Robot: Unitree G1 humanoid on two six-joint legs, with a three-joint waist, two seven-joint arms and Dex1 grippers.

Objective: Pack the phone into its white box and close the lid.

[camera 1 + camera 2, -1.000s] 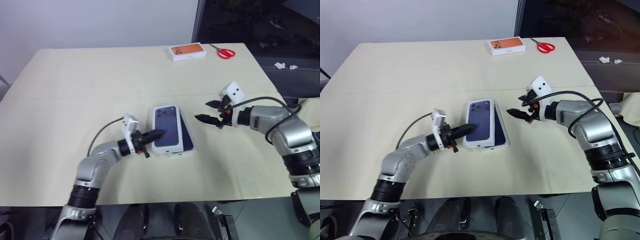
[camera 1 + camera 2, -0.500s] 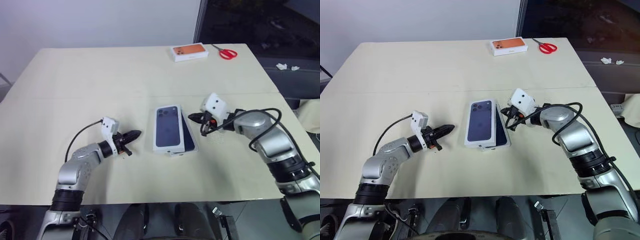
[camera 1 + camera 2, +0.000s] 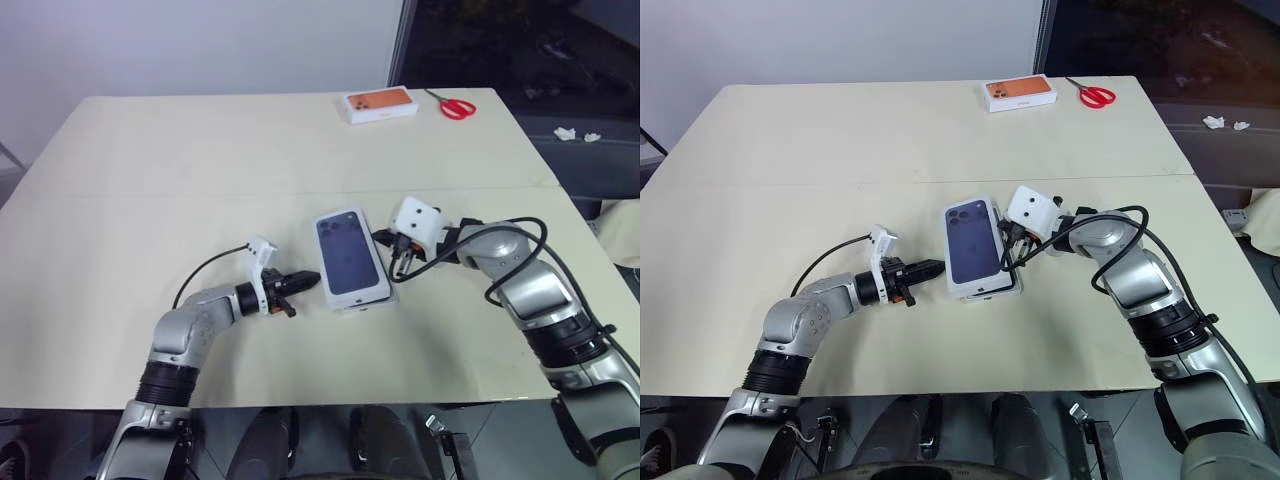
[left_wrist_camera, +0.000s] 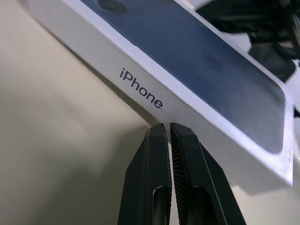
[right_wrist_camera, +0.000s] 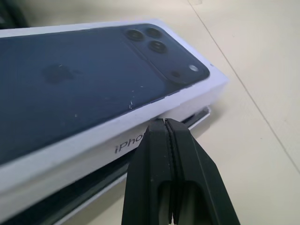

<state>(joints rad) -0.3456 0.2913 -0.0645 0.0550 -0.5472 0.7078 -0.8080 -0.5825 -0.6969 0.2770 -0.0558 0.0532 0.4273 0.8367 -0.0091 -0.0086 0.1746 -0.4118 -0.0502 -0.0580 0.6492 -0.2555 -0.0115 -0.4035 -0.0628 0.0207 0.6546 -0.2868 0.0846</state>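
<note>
Cream-coloured, the surface (image 3: 200, 160) runs wide beneath a pale wall, with a dark glass panel behind its far right corner. At the left, the left claw (image 3: 306, 279) lies low, its two black fingers pressed together on nothing, tips just beside the left long wall of the lid (image 3: 348, 257). That lid, phone picture upward, sits near the middle, over something dark that juts from under its right side; the right wrist view shows a dark slab with a pale edge there, though whether that is the phone or its white box cannot be told. At the right, the right claw (image 3: 394, 256) is likewise shut and empty, its tips at the lid's right wall.

By my reading the closing step is in hand: both claws bracket the lid to square it. Next calls for nudging it sideways until it lines up, then pressing down.

Count: one lid, two claws, one orange-topped box (image 3: 379, 103) and one pair of red scissors (image 3: 451, 105) at the far edge.
</note>
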